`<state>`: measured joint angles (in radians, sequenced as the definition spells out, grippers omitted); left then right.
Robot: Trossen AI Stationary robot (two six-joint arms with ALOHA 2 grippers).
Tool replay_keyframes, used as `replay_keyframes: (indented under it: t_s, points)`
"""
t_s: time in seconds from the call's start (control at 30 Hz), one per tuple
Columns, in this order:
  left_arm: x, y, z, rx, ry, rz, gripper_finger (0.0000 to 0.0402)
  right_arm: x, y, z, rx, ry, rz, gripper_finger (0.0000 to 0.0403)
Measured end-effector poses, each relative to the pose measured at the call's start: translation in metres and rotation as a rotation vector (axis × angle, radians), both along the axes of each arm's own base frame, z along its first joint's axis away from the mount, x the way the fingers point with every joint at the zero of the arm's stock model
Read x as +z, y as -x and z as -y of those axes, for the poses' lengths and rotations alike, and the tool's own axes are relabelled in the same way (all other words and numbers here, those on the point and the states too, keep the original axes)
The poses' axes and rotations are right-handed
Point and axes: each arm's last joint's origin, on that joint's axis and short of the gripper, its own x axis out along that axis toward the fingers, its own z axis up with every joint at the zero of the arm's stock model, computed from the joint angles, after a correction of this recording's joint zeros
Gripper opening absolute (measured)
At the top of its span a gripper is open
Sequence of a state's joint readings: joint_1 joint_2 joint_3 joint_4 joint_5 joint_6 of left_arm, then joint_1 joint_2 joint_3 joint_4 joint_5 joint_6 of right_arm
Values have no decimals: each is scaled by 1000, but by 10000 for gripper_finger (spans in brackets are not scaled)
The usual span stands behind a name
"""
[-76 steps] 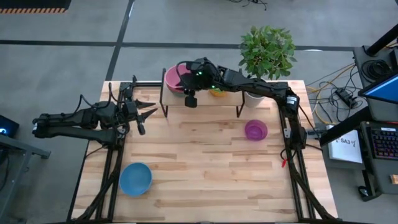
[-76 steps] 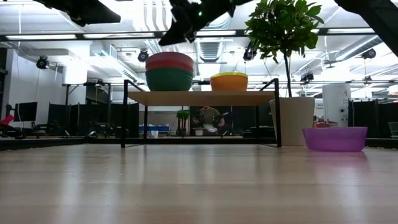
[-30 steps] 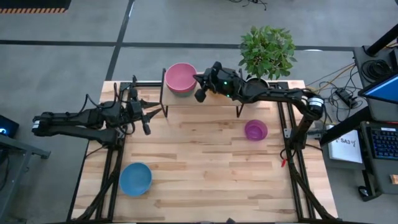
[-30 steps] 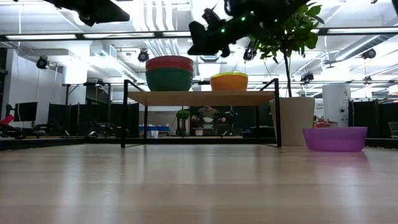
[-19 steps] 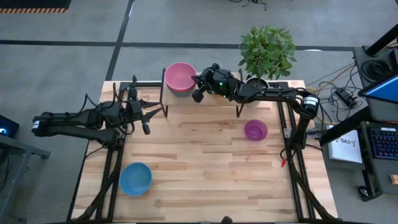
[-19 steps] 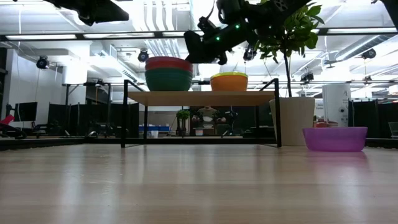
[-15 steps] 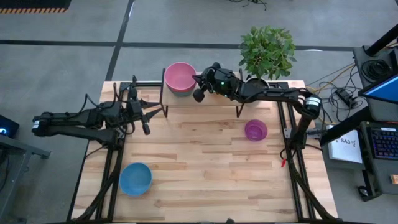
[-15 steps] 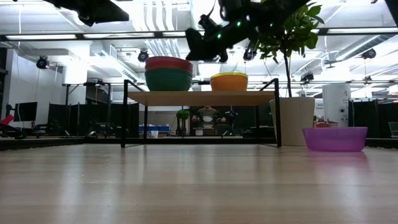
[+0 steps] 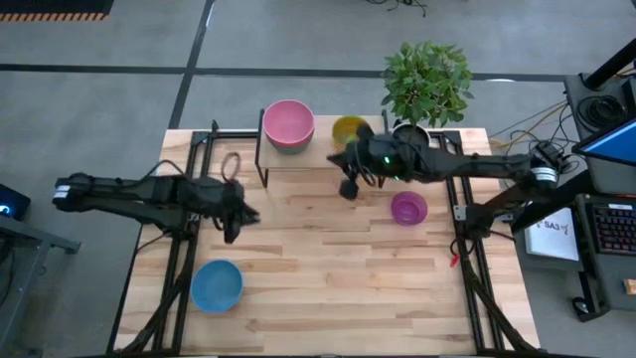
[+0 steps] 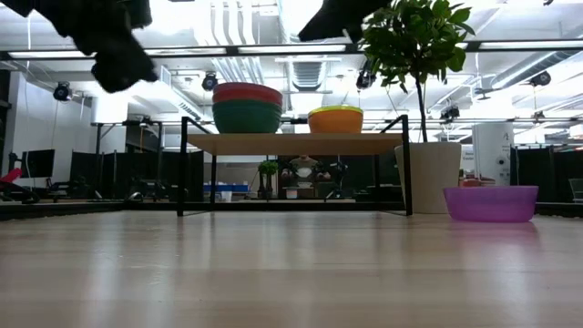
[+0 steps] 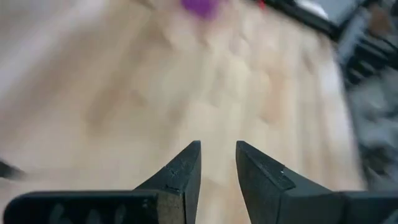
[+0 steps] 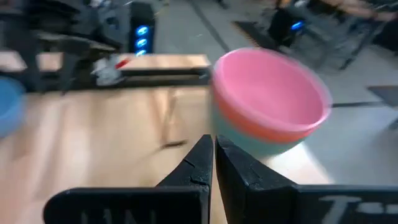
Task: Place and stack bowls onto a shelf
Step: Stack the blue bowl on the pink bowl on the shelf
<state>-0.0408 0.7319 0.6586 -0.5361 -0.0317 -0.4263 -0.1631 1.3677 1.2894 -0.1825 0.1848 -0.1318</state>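
- So, rough progress check: the shelf (image 9: 318,159) at the far edge of the table already has a stack of big bowls on its left end, pink bowl (image 9: 288,122) on top, with red and teal visible under it from the low view (image 10: 248,107).
- Next to that stack sits the yellow bowl (image 9: 349,129) on the shelf's right part; in the low view it looks orange-ish (image 10: 335,119), so there may be two nested there, can't tell for sure.
- Still left on the tabletop: the purple bowl (image 9: 408,208) near the right side, close to the plant pot (image 10: 433,176), and the blue bowl (image 9: 217,285) down near the front left corner.
- The right gripper (image 9: 349,186) hangs just in front of the shelf, fingers pressed nearly together with nothing between them, judging by its wrist view (image 12: 213,163).
- The left gripper (image 9: 237,221) is out over the left part of the table, above and behind the blue bowl, fingers a little apart and empty (image 11: 217,168).
- My read: mostly done, two bowls to go, and each arm looks lined up for the one on its side.
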Motion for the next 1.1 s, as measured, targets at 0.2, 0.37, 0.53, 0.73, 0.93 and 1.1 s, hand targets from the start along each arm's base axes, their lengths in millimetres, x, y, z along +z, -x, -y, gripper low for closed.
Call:
replay_keyframes:
  t_s: [0.2,0.37,0.53,0.73,0.93,1.1]
  points:
    - [-13,-9,23,-137,166,-280,84,-13,29,-47,111,-69,-4,9]
    - [-7,-9,44,-202,107,-584,84,-34,54,-71,114,-98,15,9]
    - [-12,-9,60,-267,56,-728,93,-54,71,-87,138,-145,62,9]
    - [-26,-6,68,-282,81,-823,145,-75,80,-104,180,-180,63,9]
    - [-37,-3,70,-304,56,-864,193,-82,82,-120,190,-179,42,9]
    - [-55,0,71,-305,49,-884,199,-82,85,-130,193,-157,46,9]
